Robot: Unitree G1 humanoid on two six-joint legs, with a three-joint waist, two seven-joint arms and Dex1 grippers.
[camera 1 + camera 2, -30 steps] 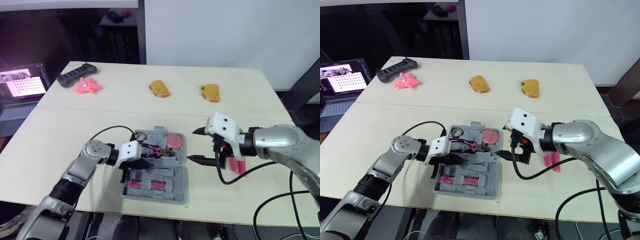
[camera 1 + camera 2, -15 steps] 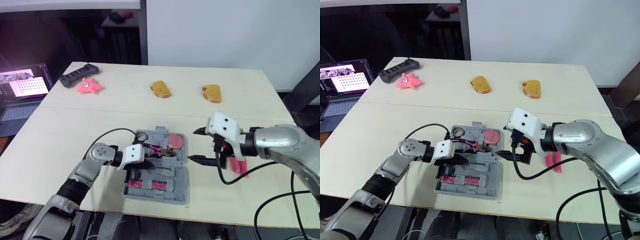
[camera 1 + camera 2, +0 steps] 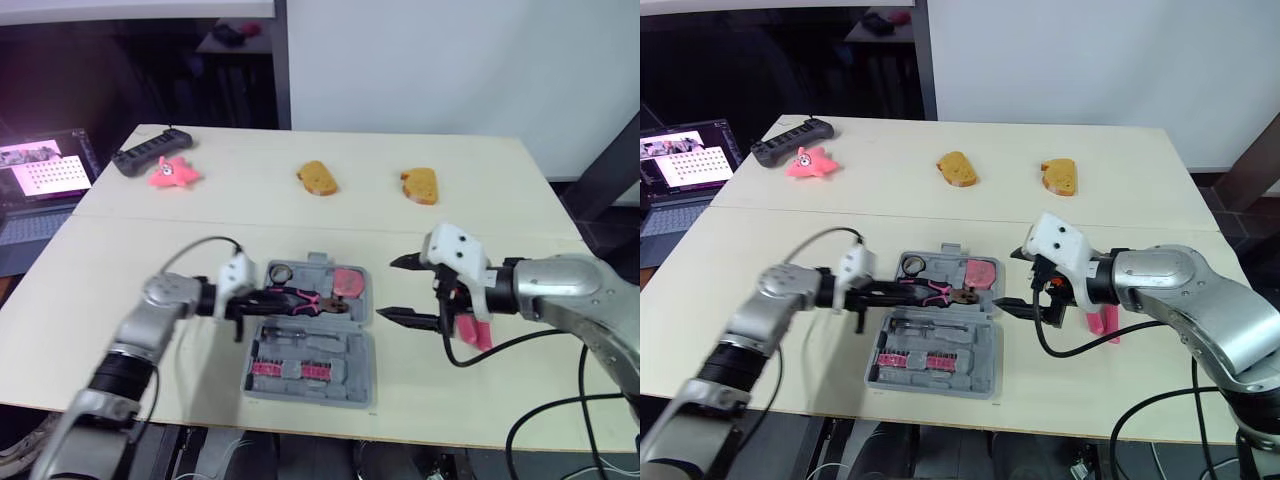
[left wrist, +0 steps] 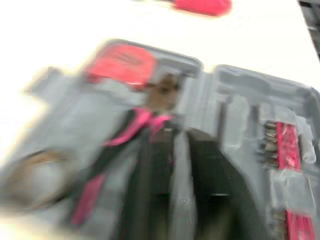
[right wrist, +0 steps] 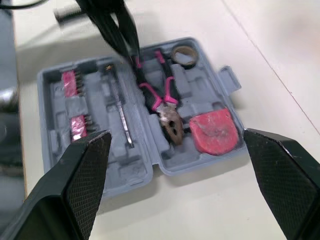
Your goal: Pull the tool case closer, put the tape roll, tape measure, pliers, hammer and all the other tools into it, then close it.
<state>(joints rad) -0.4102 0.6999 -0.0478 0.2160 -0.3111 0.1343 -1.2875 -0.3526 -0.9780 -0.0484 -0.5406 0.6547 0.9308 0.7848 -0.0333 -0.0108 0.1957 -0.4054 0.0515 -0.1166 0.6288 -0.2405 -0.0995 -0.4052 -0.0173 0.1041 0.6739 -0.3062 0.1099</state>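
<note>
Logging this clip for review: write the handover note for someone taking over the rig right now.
Left gripper: at the handles of the pliers, grip unclear.
Right gripper: open, empty, beside the right edge of the case.
In the open case: tape roll, tape measure, pliers.
To do: two pink-handled tools lie on the table just right of the right gripper; put them in, then close the case.

Matt grey plastic tool case [image 5: 140,170]; pliers [image 5: 170,122] with dull metal head; smooth tabletop [image 3: 300,220].
</note>
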